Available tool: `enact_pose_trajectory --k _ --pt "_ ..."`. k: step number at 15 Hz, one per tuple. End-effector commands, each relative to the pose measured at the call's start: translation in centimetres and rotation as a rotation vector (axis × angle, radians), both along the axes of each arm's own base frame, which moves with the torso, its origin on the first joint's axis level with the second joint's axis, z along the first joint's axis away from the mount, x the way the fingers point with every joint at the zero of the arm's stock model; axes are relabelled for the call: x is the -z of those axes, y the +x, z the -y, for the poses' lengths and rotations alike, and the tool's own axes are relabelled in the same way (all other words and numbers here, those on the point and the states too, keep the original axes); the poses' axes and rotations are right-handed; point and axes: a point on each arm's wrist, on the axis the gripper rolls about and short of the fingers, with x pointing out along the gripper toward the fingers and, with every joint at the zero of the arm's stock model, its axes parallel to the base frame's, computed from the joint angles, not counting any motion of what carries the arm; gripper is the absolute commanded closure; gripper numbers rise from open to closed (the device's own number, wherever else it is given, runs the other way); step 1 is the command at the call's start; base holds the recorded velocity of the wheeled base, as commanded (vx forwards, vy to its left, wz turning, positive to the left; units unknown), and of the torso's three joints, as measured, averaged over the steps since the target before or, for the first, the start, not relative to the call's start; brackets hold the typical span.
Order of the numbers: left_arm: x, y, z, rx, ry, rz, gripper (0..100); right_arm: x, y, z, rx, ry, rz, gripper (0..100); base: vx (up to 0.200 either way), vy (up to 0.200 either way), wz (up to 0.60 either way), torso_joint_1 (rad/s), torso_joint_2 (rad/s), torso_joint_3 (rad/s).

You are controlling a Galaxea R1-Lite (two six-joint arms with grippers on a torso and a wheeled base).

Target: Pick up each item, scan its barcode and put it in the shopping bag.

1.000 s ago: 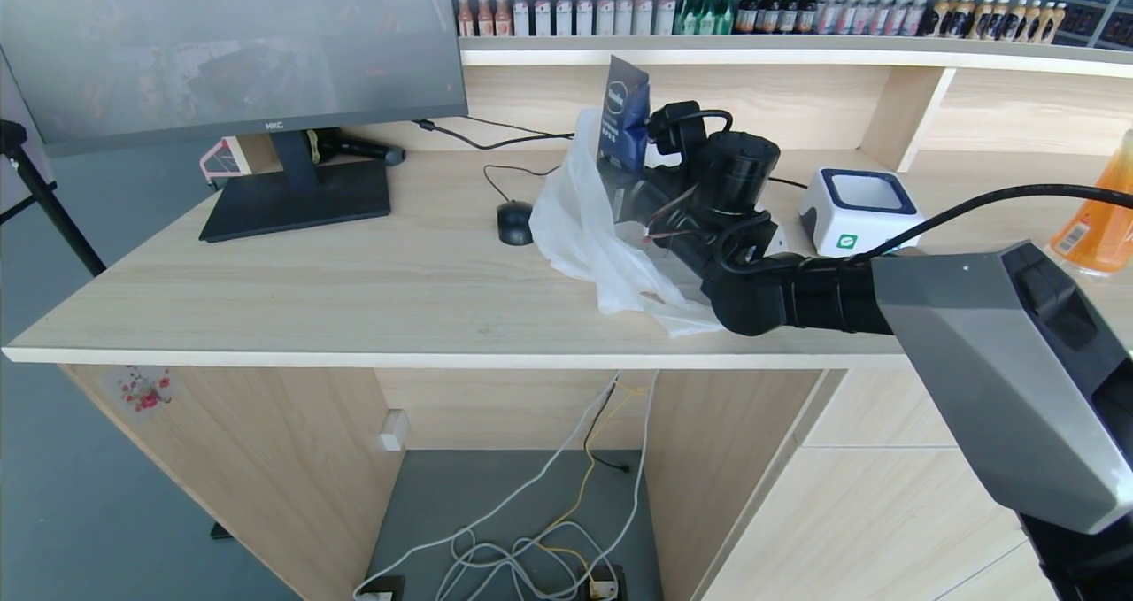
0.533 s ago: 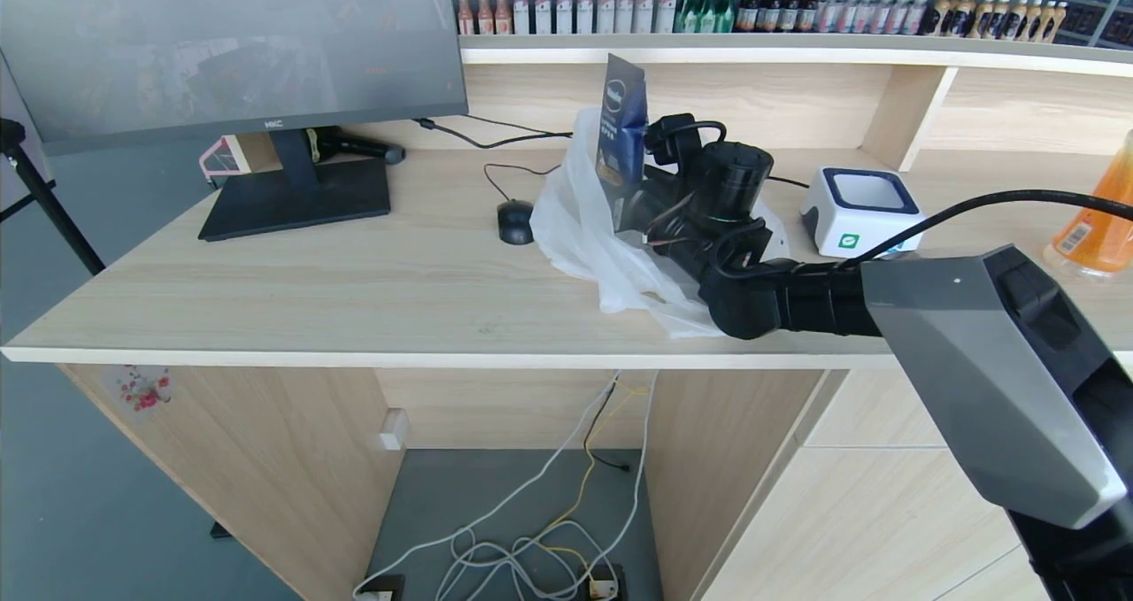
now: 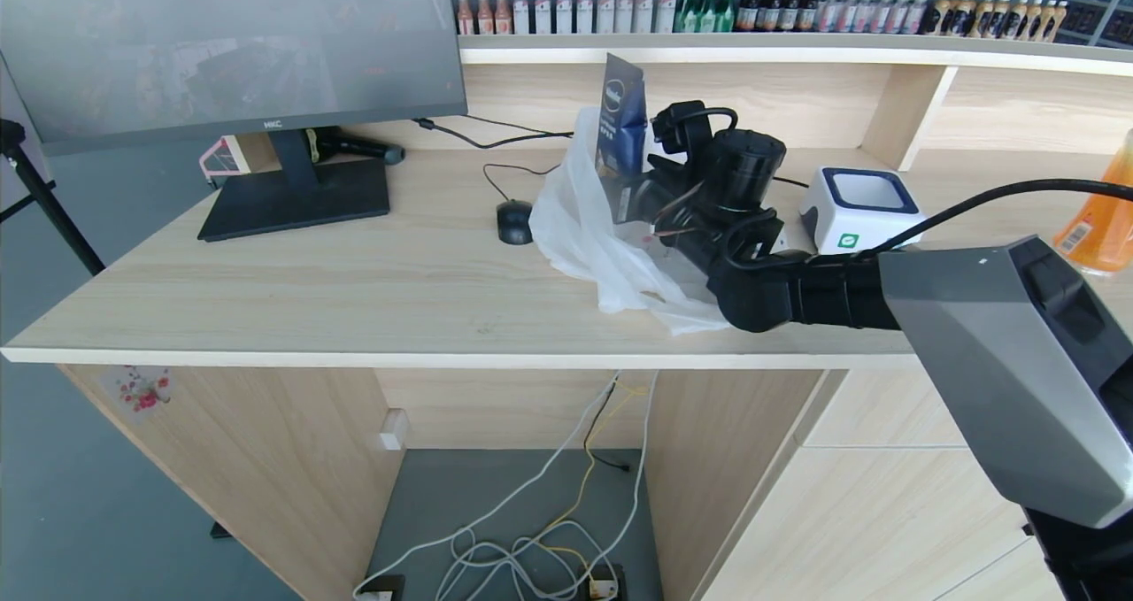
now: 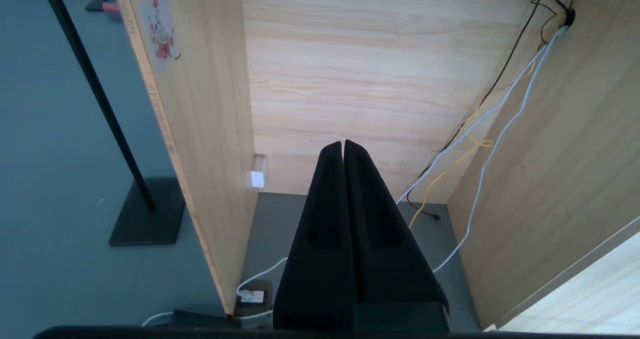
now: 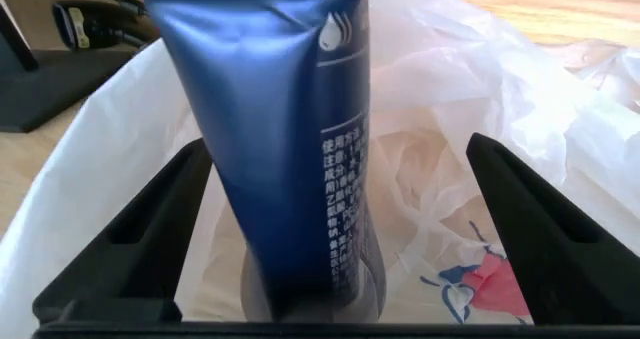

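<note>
A dark blue tube [image 3: 622, 114] stands upright inside the white plastic shopping bag [image 3: 575, 220] on the counter. My right gripper [image 3: 630, 201] reaches into the bag at the tube's base. In the right wrist view its fingers [image 5: 150, 229] are spread wide, so my right gripper [image 5: 340, 151] is open, with the blue tube [image 5: 290, 129] between the fingers, nearer to one of them and apart from the other. The bag [image 5: 450, 99] surrounds both. My left gripper [image 4: 344, 154] hangs shut and empty below the counter, beside its wooden side panel.
A white barcode scanner [image 3: 860, 209] sits right of the bag, with an orange bottle [image 3: 1098, 220] at the far right. A black mouse [image 3: 514, 222] lies left of the bag, and a monitor [image 3: 230, 43] stands at the back left. Cables hang under the counter.
My right gripper opened wide in the bag with the tube, while the arm hardly moved. The tube stays upright in the bag.
</note>
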Motion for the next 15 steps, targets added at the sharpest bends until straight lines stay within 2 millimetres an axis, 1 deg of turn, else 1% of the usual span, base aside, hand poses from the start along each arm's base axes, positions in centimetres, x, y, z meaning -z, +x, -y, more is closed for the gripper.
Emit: enact_pose_trajectory --k 1,4,6,7,8,9,10,11,12,13,14,15 --pt "0.0 0.0 0.0 0.000 0.000 0.001 100 -1.8 -1.0 0.5 0.002 0.010 0.023 0 0.000 0.000 0.00 0.000 0.00 0.000" --pt "0.0 0.0 0.0 0.000 0.000 -0.001 100 -2.5 -3.1 1.8 0.016 -0.004 -0.014 0 0.000 0.000 0.00 0.000 0.00 0.000" --pt "0.0 0.0 0.0 0.000 0.000 0.001 100 -3.0 -5.1 2.6 0.013 0.008 0.010 0 0.000 0.000 0.00 0.000 0.00 0.000" --pt "0.0 0.0 0.0 0.000 0.000 0.001 100 -3.0 -5.8 2.9 0.012 0.009 0.012 0 0.000 0.000 0.00 0.000 0.00 0.000" --pt "0.0 0.0 0.0 0.000 0.000 -0.001 100 -3.1 -7.2 3.5 0.012 0.007 0.006 0 0.000 0.000 0.00 0.000 0.00 0.000" --pt "0.0 0.0 0.0 0.000 0.000 -0.001 100 -3.1 -9.8 5.0 0.012 -0.004 -0.014 0 0.000 0.000 0.00 0.000 0.00 0.000" --pt "0.0 0.0 0.0 0.000 0.000 -0.001 100 -3.0 -10.6 5.3 0.012 -0.006 -0.018 0 0.000 0.000 0.00 0.000 0.00 0.000" --pt "0.0 0.0 0.0 0.000 0.000 0.001 100 -2.9 -12.2 6.1 0.010 -0.006 -0.017 0 0.000 0.000 0.00 0.000 0.00 0.000" --pt "0.0 0.0 0.0 0.000 0.000 -0.001 100 -2.4 -14.9 6.9 -0.010 0.008 0.005 0 0.000 0.000 0.00 0.000 0.00 0.000" --pt "0.0 0.0 0.0 0.000 0.000 0.001 100 -2.2 -15.8 6.9 -0.022 0.015 0.014 0 0.000 0.000 0.00 0.000 0.00 0.000" --pt "0.0 0.0 0.0 0.000 0.000 0.001 100 -0.7 -18.5 7.5 -0.049 0.027 0.035 0 0.000 0.000 0.00 0.000 0.00 0.000" --pt "0.0 0.0 0.0 0.000 0.000 -0.001 100 0.6 -20.4 8.3 -0.055 0.039 0.058 0 0.000 0.000 0.00 0.000 0.00 0.000"
